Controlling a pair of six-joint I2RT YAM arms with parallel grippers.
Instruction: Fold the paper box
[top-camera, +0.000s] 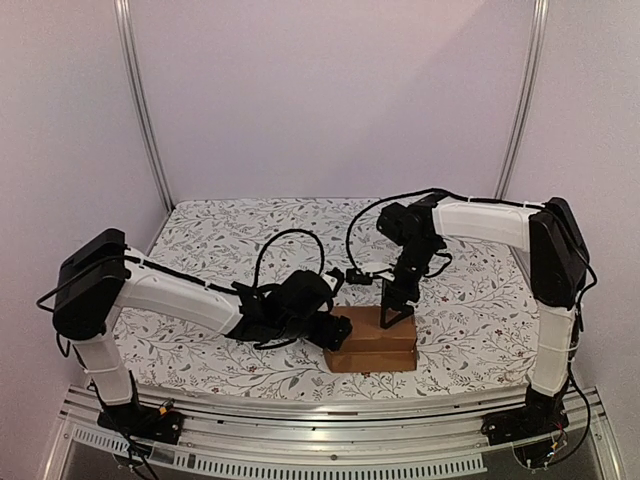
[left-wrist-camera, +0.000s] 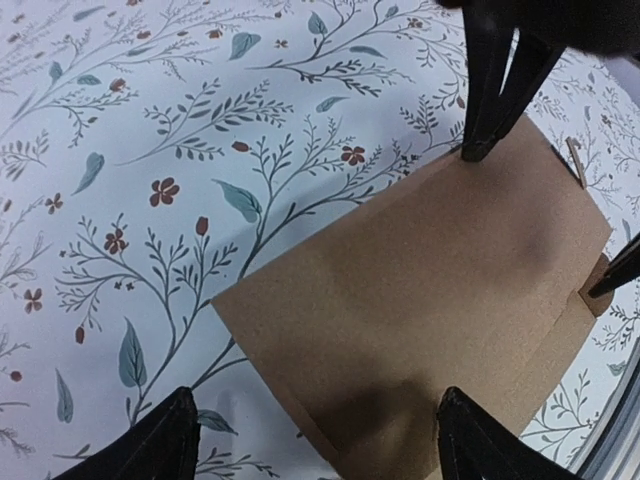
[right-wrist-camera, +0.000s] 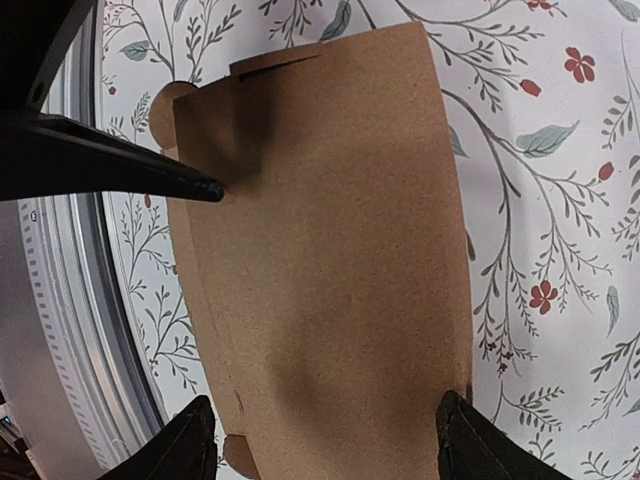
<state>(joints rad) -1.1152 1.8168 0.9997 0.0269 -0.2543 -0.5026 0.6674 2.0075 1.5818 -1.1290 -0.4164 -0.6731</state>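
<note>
The paper box (top-camera: 372, 342) is a closed brown cardboard oblong lying flat on the floral cloth, near the front middle. Its lid (left-wrist-camera: 420, 290) fills much of the left wrist view, and a round tab (right-wrist-camera: 165, 110) sticks out at one end. My left gripper (top-camera: 335, 325) is open at the box's left end, low over one corner, with one finger (right-wrist-camera: 120, 165) touching the lid's near edge. My right gripper (top-camera: 397, 305) points down onto the box, open. Its fingertips (right-wrist-camera: 195, 440) span the lid's width, and one finger (left-wrist-camera: 490, 100) stands at the far edge.
The floral tablecloth (top-camera: 220, 240) covers the table around the box. An aluminium rail (top-camera: 330, 425) runs along the near edge, close in front of the box (right-wrist-camera: 70, 330). Two metal posts (top-camera: 145, 110) stand at the back corners against pale walls.
</note>
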